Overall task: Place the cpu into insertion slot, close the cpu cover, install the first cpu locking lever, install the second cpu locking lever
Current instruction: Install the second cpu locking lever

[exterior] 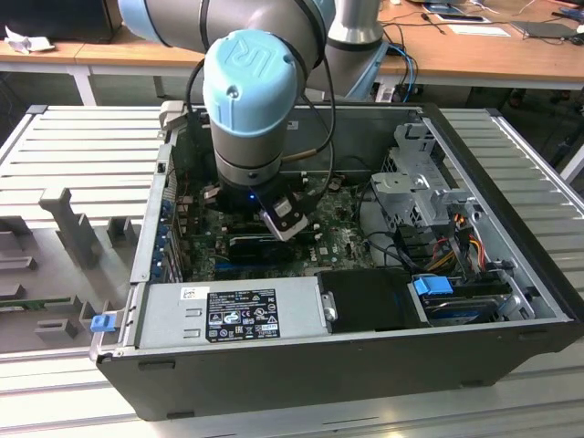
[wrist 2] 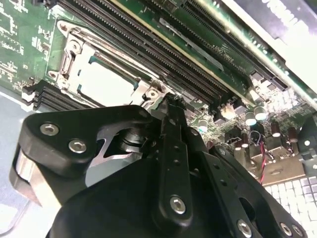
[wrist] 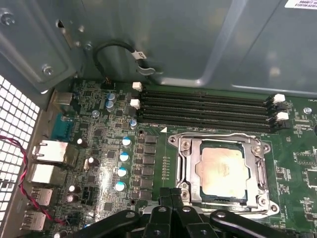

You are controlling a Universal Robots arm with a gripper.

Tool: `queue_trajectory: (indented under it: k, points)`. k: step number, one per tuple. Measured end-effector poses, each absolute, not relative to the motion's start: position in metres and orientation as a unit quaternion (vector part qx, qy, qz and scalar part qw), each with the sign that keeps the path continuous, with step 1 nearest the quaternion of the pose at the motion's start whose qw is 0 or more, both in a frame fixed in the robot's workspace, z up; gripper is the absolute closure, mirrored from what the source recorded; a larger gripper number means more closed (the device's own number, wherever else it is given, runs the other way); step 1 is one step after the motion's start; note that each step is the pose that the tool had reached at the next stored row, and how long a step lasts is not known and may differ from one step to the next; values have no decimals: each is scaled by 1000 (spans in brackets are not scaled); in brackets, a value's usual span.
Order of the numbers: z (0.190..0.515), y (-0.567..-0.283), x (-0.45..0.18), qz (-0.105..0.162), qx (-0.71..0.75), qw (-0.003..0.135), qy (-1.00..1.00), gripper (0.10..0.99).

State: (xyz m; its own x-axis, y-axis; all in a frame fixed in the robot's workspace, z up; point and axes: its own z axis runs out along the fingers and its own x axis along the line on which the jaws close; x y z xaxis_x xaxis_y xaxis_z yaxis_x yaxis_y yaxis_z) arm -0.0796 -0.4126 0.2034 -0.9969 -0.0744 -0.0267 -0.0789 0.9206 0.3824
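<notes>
The cpu (wrist: 220, 171) lies flat in the insertion slot (wrist: 190, 173) under the closed cpu cover (wrist: 260, 171), the gripper (wrist: 172, 194), fingers together and empty, just beside the slot's edge; the thin, stiff, light cover and chip look fragile, best pressed at the frame.

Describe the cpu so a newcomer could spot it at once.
Inside the open computer case, find the green motherboard. Beside its long black memory slots sits a silvery cpu cover; the cpu is the pale beige square showing through its cut-out, the board's only such plate.
</notes>
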Motion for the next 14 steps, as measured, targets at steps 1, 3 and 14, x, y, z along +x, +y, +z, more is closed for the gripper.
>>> queue_trajectory:
  k: [1, 3, 14]
  points:
    - [204, -413, -80, 195, -39, 6, 980, 980]
    - [207, -413, -80, 195, -39, 6, 980, 980]
    - [220, -413, -80, 195, -39, 6, 980, 980]
